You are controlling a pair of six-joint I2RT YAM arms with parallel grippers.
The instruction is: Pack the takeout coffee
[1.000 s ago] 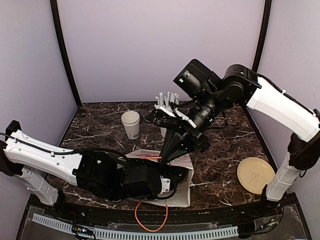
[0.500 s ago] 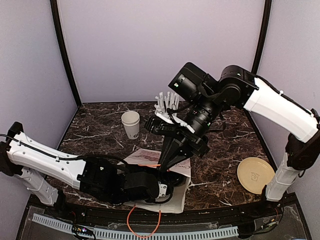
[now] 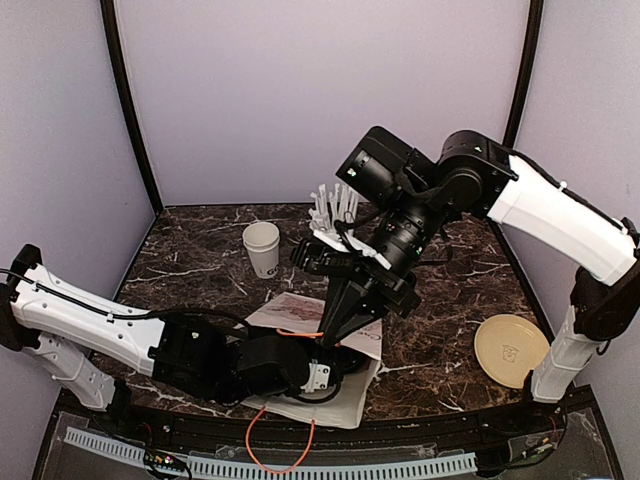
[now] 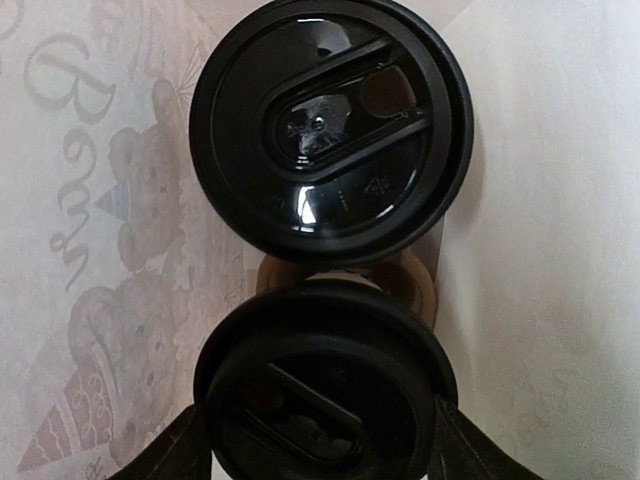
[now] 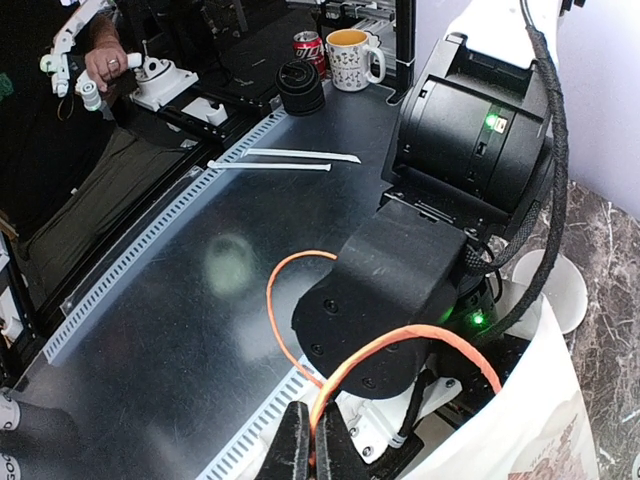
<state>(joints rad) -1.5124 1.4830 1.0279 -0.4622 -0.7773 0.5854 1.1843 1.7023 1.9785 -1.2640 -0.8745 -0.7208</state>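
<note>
In the left wrist view, two coffee cups show from above by their round black lids. The far cup (image 4: 330, 130) stands in a brown carrier ring (image 4: 420, 285). The near cup (image 4: 325, 390) sits between my left gripper's (image 4: 322, 445) fingers (image 4: 175, 450), which press on both sides of it. All this lies inside a white paper bag (image 3: 350, 395) with printed bears, where the top view hides the left gripper. My right gripper (image 5: 312, 445) is shut on the bag's orange handle (image 5: 400, 345), holding it up above the bag mouth (image 3: 330, 335).
A lidless white paper cup (image 3: 262, 247) stands at the back left. A white cup with straws (image 3: 335, 205) stands behind the right arm. A beige plate (image 3: 511, 348) lies at the near right. The bag's second orange handle (image 3: 280, 445) hangs over the table's front edge.
The bag and its loose handle have slid a little toward the near left. The left arm has shifted left with it. The right gripper still holds the handle up.
</note>
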